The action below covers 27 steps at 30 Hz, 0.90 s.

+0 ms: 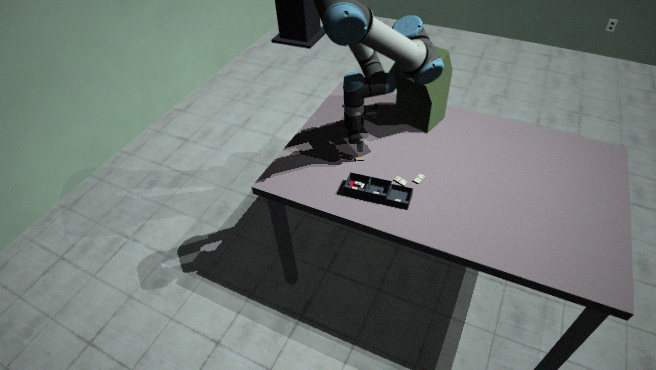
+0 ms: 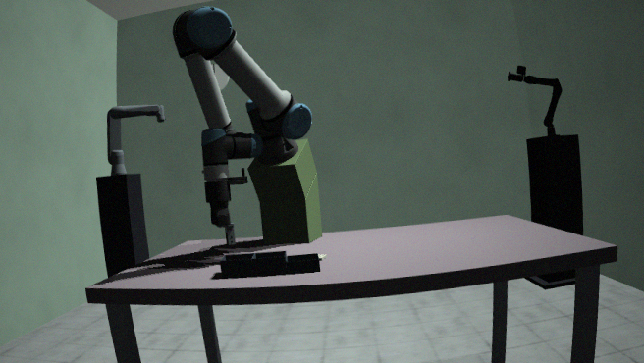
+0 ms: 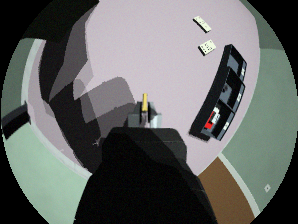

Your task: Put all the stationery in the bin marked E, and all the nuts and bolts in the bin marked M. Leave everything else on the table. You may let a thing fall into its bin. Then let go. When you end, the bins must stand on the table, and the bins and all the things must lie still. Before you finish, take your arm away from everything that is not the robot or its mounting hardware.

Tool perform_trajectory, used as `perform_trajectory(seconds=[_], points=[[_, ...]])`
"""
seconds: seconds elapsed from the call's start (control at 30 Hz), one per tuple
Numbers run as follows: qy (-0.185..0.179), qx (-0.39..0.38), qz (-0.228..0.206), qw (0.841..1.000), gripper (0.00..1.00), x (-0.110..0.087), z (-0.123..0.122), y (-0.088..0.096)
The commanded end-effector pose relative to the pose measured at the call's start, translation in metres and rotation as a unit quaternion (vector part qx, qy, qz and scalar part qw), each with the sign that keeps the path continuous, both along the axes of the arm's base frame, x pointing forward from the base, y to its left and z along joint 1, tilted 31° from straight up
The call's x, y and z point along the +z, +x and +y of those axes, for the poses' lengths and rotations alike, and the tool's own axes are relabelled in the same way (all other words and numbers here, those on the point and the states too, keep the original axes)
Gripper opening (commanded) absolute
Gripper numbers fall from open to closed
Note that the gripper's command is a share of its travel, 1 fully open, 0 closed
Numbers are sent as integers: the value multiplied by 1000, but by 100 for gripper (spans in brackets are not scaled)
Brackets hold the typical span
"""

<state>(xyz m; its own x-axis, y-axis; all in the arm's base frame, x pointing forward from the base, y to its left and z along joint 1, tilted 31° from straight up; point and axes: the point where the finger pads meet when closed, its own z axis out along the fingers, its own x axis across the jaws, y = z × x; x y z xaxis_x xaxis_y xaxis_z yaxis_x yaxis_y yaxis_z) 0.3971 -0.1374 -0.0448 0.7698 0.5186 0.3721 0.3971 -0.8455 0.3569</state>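
My gripper (image 1: 360,150) (image 2: 231,243) (image 3: 145,116) is a little above the table, its fingers a small gap apart. A strip of pale table shows between them in the wrist view, and they look empty. A small yellow thing (image 1: 359,159) (image 3: 145,100) lies on the table just beyond and below the fingertips; its kind is unclear, and it is hidden in the exterior view. Three dark joined bins (image 1: 400,204) (image 2: 270,266) (image 3: 212,95) stand in a row. Red and white things (image 3: 212,120) lie in the leftmost bin as the top camera sees it. The bins' letters are unreadable.
Two pale, dotted domino-like pieces lie behind the bins: one (image 1: 400,180) (image 3: 207,47) close to them, the other (image 1: 419,178) (image 3: 202,24) farther right in the top view. The green robot pedestal (image 1: 440,95) (image 2: 290,206) stands at the table's back. The arm's shadow darkens the table's left side.
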Motion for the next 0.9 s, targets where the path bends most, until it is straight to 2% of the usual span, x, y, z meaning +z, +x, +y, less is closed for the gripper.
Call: perform_trajectory(seconds=[0.0, 0.43, 0.47, 0.87], points=[[0, 0, 1, 1000, 32, 5, 0, -2], [0, 0, 0, 1000, 32, 5, 0, -2], [0, 0, 0, 1000, 62, 5, 0, -2], [0, 0, 0, 1000, 62, 5, 0, -2]])
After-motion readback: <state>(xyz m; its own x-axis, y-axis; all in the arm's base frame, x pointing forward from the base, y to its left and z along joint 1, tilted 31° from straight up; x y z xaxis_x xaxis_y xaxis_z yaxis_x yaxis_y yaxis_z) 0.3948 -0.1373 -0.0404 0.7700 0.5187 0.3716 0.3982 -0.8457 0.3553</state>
